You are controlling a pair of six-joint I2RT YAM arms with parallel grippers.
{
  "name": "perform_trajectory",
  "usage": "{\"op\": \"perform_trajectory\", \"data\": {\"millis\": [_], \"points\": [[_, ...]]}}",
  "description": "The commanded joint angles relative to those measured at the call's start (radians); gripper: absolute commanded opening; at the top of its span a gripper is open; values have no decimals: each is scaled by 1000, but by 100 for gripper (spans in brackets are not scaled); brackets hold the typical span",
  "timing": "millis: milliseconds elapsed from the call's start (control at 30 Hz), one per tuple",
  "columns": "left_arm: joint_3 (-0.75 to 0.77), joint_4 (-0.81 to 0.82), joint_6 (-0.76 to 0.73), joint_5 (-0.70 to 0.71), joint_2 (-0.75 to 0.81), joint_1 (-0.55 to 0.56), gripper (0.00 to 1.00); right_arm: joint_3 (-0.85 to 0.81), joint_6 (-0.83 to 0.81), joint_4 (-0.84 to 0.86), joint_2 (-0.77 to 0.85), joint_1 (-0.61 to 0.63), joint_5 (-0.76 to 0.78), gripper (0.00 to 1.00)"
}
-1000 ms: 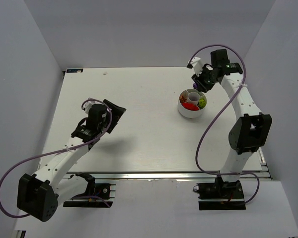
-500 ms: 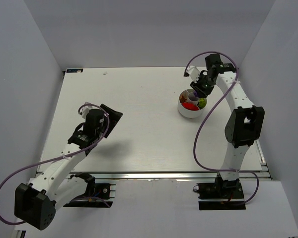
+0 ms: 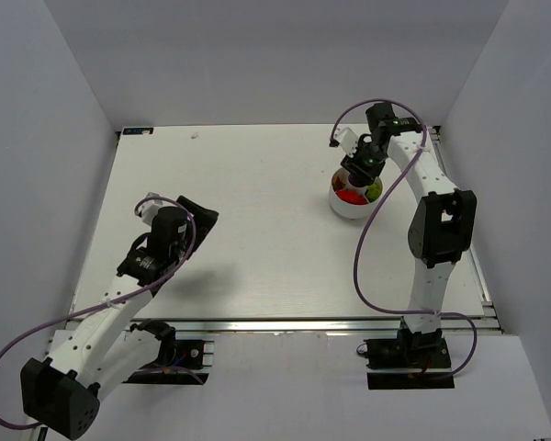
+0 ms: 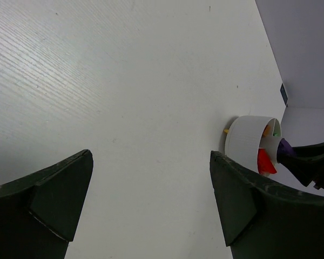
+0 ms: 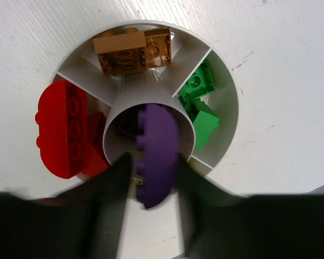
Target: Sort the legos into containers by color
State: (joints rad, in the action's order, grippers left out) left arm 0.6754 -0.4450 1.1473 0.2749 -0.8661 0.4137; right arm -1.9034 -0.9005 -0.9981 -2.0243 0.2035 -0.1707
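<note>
The round white divided bowl (image 3: 353,204) stands at the back right of the table; it also shows in the left wrist view (image 4: 244,141). In the right wrist view its rim (image 5: 233,102) encloses brown legos (image 5: 132,51), red legos (image 5: 62,129) and green legos (image 5: 200,102), each colour in its own wedge. My right gripper (image 5: 151,178) is letting go of a purple lego (image 5: 156,151) directly above the central cup (image 5: 114,110). In the top view the right gripper (image 3: 359,166) hovers over the bowl. My left gripper (image 3: 198,217) is open and empty over bare table (image 4: 151,205).
A tiny orange-yellow piece (image 4: 225,130) lies against the bowl's outer wall. A sliver of yellow-green (image 5: 134,181) shows under the purple lego. White walls close off the table on the left, back and right.
My right gripper has come down over the bowl's centre with the purple lego in it. My left arm has drawn back toward the near left.
</note>
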Motion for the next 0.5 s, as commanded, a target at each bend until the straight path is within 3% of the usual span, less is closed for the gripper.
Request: {"op": "perform_trajectory", "data": {"millis": [0,67,167,333,467], "points": [[38,-18,-26,37,35,-6,98,-46,-11,-17,15,-1,10,49],[36,-6,-29,29,35,-4,98,-45,-9,-10,24,-1,7,66],[36,15,-55,12,27,-6,98,-54,5,-4,55,-3,4,75],[47,55,-106,-14,13,-6,98,-68,43,18,142,-9,-33,86],[64,77,-159,-26,18,-6,98,-37,225,113,245,-48,-150,90]]}}
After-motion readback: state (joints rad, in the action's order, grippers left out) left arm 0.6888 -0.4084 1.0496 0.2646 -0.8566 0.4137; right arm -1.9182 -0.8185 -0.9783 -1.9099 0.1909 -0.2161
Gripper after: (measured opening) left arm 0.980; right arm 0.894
